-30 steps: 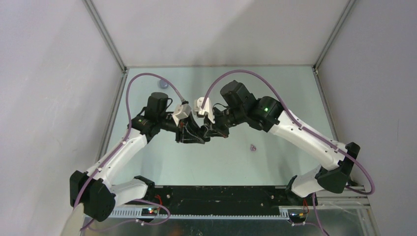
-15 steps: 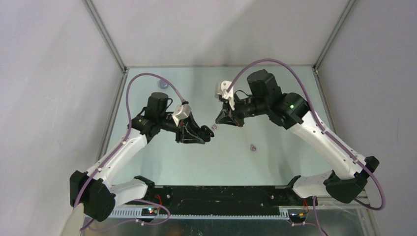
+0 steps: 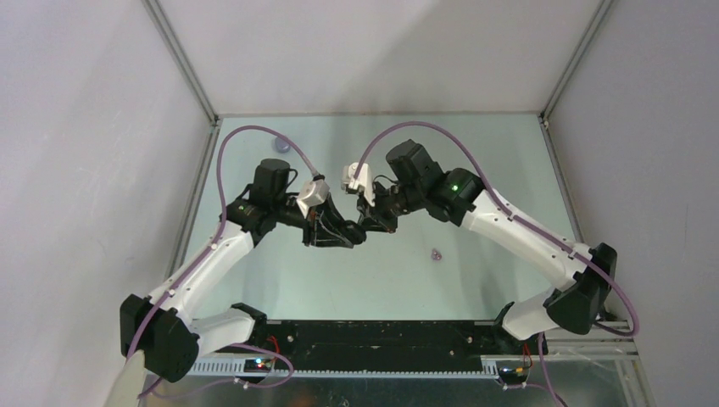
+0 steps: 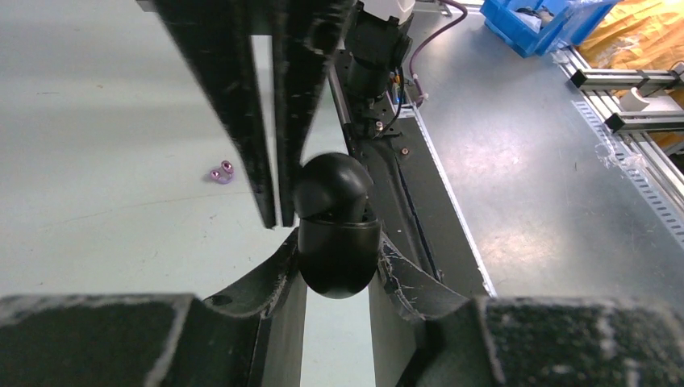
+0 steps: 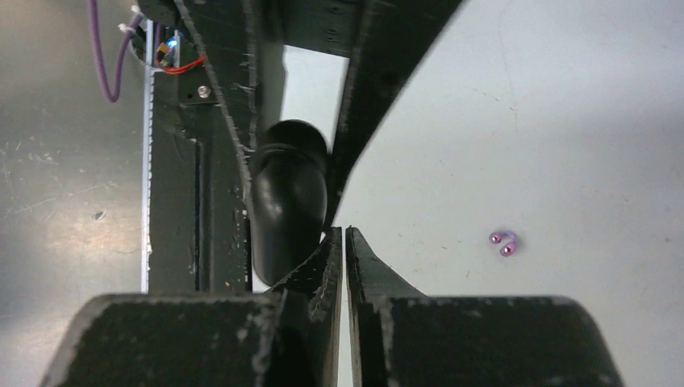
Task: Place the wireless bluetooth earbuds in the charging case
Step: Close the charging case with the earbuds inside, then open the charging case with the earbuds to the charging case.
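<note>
A black egg-shaped charging case with a seam round its middle sits between the fingers of my left gripper, which is shut on it above the table's middle. My right gripper faces it head-on, its jaws showing only a hairline slit with nothing visible in it. Its fingertips rest against the side of the case. In the top view the right gripper meets the left one tip to tip. A pair of pale lilac earbuds lies loose on the table, also seen as earbuds and earbuds.
A small rounded lilac object lies near the back left corner. The black base rail runs along the near edge. White walls and metal posts enclose the table. A blue bin stands beyond the table.
Half a second ago my right arm had pulled away toward the back right. It has swung back and its tips meet the case again. The left arm has held still.
</note>
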You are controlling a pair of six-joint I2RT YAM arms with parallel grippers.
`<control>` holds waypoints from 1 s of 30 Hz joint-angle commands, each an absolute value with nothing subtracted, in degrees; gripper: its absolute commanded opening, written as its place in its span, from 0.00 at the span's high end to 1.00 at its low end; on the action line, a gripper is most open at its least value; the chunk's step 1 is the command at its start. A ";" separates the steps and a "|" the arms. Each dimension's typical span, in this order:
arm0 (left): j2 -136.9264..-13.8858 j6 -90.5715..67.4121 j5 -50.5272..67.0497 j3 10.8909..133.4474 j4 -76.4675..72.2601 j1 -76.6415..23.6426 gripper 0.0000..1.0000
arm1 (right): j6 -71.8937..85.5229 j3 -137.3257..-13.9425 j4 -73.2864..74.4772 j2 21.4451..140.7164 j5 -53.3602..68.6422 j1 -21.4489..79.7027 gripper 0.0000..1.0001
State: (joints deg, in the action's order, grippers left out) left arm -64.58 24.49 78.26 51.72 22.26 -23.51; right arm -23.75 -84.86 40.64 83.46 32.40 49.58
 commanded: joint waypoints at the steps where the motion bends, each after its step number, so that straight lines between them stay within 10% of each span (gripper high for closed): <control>1: -64.40 26.06 79.44 54.36 22.30 -23.75 1.00 | -24.84 -86.95 41.41 80.70 34.20 50.74 0.92; 30: -64.59 12.03 74.09 51.23 7.65 -23.82 1.00 | -24.58 -91.54 45.11 78.23 34.61 53.04 0.81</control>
